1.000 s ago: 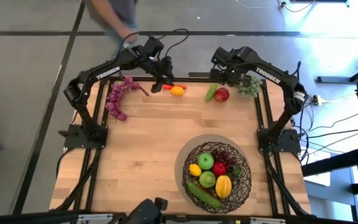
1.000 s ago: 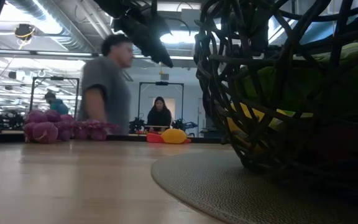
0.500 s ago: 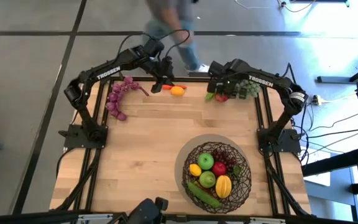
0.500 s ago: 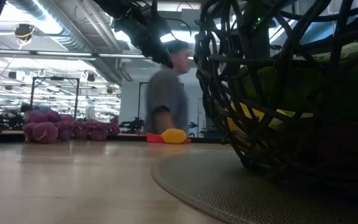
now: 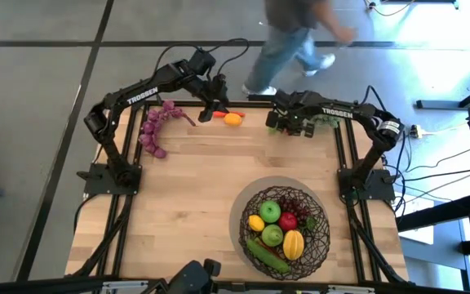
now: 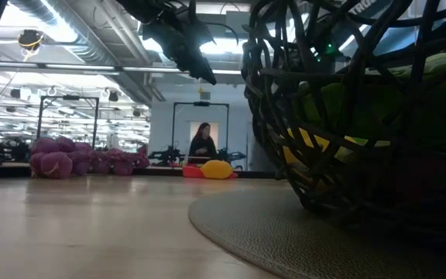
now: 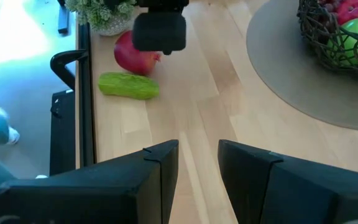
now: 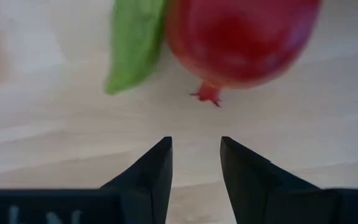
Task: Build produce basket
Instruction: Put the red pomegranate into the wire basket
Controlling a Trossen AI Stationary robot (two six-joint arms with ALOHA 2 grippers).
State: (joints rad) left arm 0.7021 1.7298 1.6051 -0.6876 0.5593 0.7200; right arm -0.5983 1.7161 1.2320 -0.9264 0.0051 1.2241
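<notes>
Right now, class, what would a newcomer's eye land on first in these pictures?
Probably the dark woven basket near the table's front right, bright with fruit. Next, the right hand hovering over a red fruit and green vegetable at the far edge. Purple grapes lie far left.

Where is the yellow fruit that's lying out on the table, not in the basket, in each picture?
High view: the yellow fruit lies at the table's far edge, near the middle.
Low view: far back, near the middle, beside something red.
Left wrist view: not in it.
Right wrist view: not in it.
Shared landmark: the purple grapes, left of it in the high view and in the low view.
</notes>
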